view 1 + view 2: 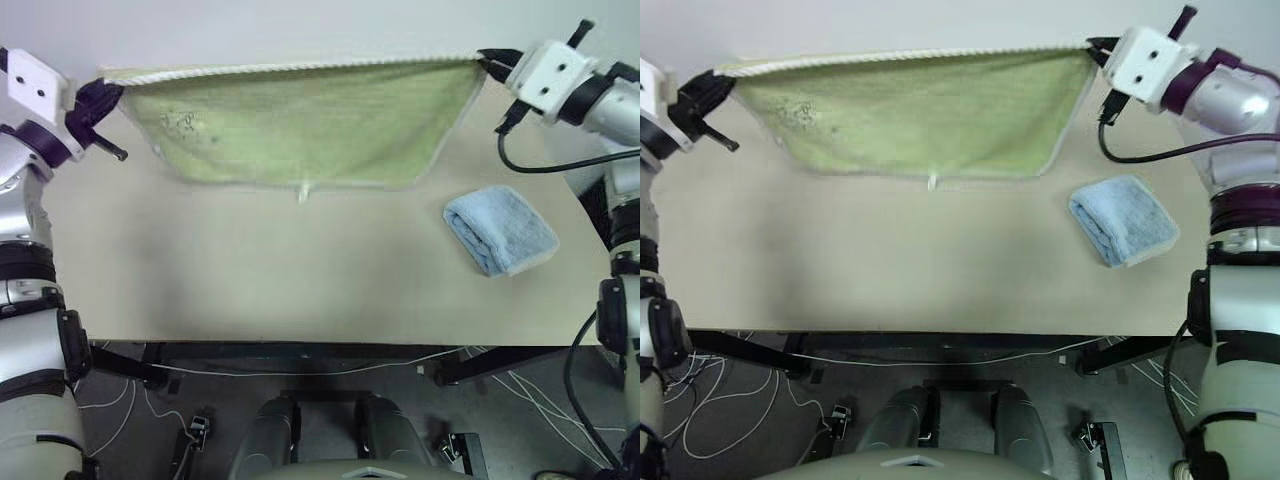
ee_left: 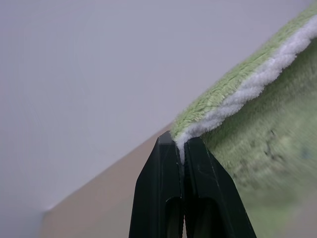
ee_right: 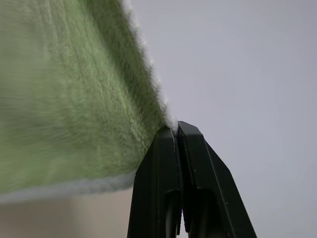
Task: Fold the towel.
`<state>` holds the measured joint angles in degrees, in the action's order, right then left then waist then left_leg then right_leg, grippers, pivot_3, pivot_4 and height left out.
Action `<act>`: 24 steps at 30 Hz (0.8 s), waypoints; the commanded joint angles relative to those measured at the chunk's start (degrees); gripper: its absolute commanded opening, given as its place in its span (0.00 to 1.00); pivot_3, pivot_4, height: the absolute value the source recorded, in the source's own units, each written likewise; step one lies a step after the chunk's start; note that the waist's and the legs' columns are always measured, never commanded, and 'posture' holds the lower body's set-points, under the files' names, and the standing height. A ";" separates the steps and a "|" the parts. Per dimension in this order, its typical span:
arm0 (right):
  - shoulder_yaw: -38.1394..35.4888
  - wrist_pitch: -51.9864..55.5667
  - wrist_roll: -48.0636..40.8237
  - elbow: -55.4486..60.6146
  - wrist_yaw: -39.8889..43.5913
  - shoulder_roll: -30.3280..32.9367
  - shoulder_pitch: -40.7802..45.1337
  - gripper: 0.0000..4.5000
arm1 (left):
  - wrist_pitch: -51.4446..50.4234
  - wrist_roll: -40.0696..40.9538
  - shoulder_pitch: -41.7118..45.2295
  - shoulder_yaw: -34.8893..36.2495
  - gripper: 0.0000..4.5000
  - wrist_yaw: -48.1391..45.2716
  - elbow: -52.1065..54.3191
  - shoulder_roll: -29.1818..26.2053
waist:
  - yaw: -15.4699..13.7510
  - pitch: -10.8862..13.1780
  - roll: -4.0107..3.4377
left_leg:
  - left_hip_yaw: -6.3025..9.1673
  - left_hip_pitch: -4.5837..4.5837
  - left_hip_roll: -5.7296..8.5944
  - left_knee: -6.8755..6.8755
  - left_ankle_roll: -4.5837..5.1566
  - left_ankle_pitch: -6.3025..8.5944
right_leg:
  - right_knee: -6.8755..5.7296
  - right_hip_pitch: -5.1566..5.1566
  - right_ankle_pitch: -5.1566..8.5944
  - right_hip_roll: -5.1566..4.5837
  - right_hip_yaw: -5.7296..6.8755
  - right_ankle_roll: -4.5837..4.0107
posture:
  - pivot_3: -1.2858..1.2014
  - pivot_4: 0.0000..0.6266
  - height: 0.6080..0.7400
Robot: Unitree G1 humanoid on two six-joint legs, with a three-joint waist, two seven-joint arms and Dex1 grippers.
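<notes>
Above the table [image 1: 250,290], past a folded blue towel [image 1: 500,230], my left gripper [image 1: 102,92] and right gripper [image 1: 488,62] pinch the green towel [image 1: 300,125] by its top corners, stretched taut; next, I judge, comes laying it down doubled.

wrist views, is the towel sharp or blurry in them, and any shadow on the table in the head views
Left wrist view: light green terry towel edging crisp near the shut left gripper, pile blurs farther off. Right wrist view: pile smeared beside the right gripper. Left eye view: soft shadow on the beige table.
</notes>
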<state>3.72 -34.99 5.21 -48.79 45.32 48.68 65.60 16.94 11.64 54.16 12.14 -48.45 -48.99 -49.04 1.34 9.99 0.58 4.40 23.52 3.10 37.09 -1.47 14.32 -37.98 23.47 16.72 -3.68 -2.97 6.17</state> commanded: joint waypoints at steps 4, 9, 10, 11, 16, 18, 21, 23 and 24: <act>-6.14 12.74 -15.18 20.22 13.94 4.66 -17.81 0.01 | -3.99 6.34 -12.92 5.17 0.00 -10.26 8.86 -5.67 | 0.83 -0.01 -0.02 | 0.03 0.00 -0.05 -0.03 0.01 0.00 | -0.03 -0.02 0.00 0.01 0.00 0.00 | 0.52 0.24 1.00; -9.82 25.73 -23.13 38.77 18.58 8.81 -36.28 0.01 | -13.96 13.26 -31.23 9.34 0.00 -17.56 23.71 -7.44 | 1.02 0.04 -0.10 | 0.06 0.03 -0.07 0.03 0.03 0.02 | -0.08 0.03 0.01 -0.04 -0.03 -0.01 | 0.52 0.24 1.00; -11.08 28.82 -24.85 42.15 19.56 10.00 -40.18 0.01 | -16.38 14.17 -36.91 10.26 0.00 -19.46 27.64 -8.20 | 1.04 0.05 -0.11 | 0.06 0.05 -0.07 0.03 0.03 0.02 | -0.04 0.06 0.01 -0.04 -0.03 -0.01 | 0.52 0.24 1.00; -12.20 31.75 -26.54 45.13 20.57 11.09 -43.57 0.01 | -18.35 14.89 -41.71 11.17 0.00 -20.91 30.87 -8.77 | 1.12 0.05 -0.12 | 0.05 0.04 -0.07 0.04 0.04 0.02 | -0.03 0.06 0.01 -0.08 -0.05 -0.02 | 0.52 0.24 1.00; -17.31 42.58 -32.79 55.46 24.21 14.72 -55.33 0.01 | -27.72 18.80 -55.19 16.04 0.00 -23.15 40.50 -10.19 | 0.80 0.05 -0.11 | 0.08 -0.15 -0.16 0.00 0.04 0.04 | 0.07 -0.18 0.03 -0.15 -0.05 -0.06 | 0.52 0.24 1.00; -19.35 46.55 -34.98 59.03 26.32 16.09 -59.84 0.01 | -30.74 19.71 -59.38 17.96 0.00 -24.20 43.28 -10.68 | 0.52 0.04 -0.10 | 0.10 -0.18 -0.16 0.00 0.04 0.05 | 0.12 -0.26 0.03 -0.19 -0.05 -0.06 | 0.52 0.24 1.00; -20.83 49.96 -36.26 62.74 28.09 17.03 -64.69 0.01 | -33.96 20.75 -63.10 20.16 0.00 -24.70 46.35 -10.82 | -0.22 0.04 -0.10 | 0.09 -0.17 -0.15 -0.01 0.06 0.06 | 0.20 -0.28 0.03 -0.22 -0.05 -0.06 | 0.52 0.24 1.00; -20.94 50.95 -36.32 64.14 28.29 16.81 -65.77 0.01 | -35.08 20.80 -64.37 20.94 0.00 -24.69 47.67 -10.74 | -0.42 0.04 -0.11 | 0.09 -0.18 -0.15 0.00 0.06 0.06 | 0.22 -0.29 0.03 -0.23 -0.04 -0.06 | 0.52 0.24 1.00; -20.82 51.23 -36.21 64.47 28.28 16.61 -65.75 0.01 | -35.46 20.77 -64.69 21.21 0.00 -24.65 48.12 -10.65 | -0.48 0.04 -0.11 | 0.09 -0.17 -0.16 0.00 0.06 0.06 | 0.23 -0.29 0.03 -0.23 -0.04 -0.06 | 0.52 0.24 1.00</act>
<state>-14.75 15.74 -30.18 13.94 73.36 64.48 -0.31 -17.76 31.79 -10.36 30.60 -73.17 -2.72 -58.52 0.86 10.02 0.47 4.49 23.34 2.95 37.09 -1.41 14.38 -37.72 23.16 16.75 -3.92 -3.00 6.11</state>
